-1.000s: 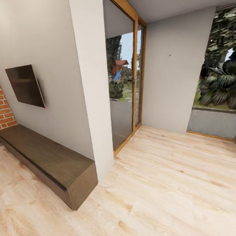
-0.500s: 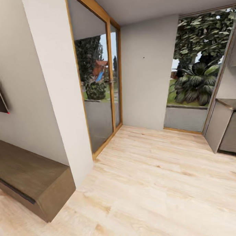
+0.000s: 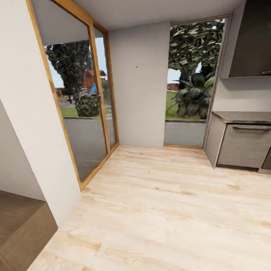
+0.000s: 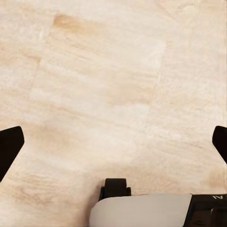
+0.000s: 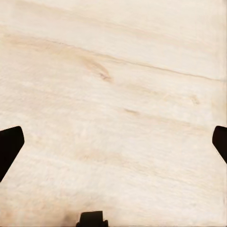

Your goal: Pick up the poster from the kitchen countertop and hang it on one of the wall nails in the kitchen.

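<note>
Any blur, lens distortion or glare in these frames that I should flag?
Head view: wide-angle stretch, so the glass door frame and near wall corner lean; lighting is flat, with no glare on the wood floor. Left wrist view: floor grain soft, left gripper fingertips dark at the edges. Right wrist view: similar softness, right gripper wide apart, no cast shadows.

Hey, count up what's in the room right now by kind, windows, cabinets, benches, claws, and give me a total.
Tall wood-framed glass panes: 3
Grey kitchen cabinet unit with a bar handle: 1
Low dark brown wooden bench: 1
Dark wall-mounted kitchen cabinet: 1
Black claws, both open over pale wood floor: 2, left claw, right claw
Total: 8
</note>
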Available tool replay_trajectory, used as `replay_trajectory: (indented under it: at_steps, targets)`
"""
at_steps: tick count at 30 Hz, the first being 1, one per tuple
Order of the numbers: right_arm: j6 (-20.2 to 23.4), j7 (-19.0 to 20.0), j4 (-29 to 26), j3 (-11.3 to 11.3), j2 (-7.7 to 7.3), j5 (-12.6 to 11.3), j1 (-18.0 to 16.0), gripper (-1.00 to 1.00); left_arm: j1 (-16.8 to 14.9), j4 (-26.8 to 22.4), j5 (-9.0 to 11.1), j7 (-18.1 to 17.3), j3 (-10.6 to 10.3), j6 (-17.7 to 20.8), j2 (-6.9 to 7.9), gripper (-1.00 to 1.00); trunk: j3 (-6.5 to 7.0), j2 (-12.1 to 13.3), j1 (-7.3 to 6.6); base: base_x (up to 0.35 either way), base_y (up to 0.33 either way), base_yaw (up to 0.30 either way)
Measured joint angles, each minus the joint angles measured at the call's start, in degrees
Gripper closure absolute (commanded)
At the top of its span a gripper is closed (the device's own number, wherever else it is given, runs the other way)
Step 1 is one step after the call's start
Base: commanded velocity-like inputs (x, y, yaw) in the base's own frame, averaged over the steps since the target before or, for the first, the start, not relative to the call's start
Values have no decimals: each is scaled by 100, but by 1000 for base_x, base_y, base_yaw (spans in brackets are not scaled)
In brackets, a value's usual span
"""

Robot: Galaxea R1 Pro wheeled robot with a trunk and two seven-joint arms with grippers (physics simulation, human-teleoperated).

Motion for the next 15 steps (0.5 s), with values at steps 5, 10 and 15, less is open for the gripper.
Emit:
replay_trajectory:
  at_steps: [5, 10, 15]
  targets:
    - [0, 0, 0, 0, 0, 0, 0, -100, 0, 0, -2, 1, 0, 0, 0, -100, 0, 0, 0, 0, -296, -300]
    - [0, 0, 0, 1, 0, 0, 0, -100, 0, 2, -2, 0, 0, 0, 0, -100, 0, 0, 0, 0, -296, -300]
    - [0, 0, 0, 2, 0, 0, 0, -100, 0, 0, -3, 0, 0, 0, 0, -100, 0, 0, 0, 0, -296, -299]
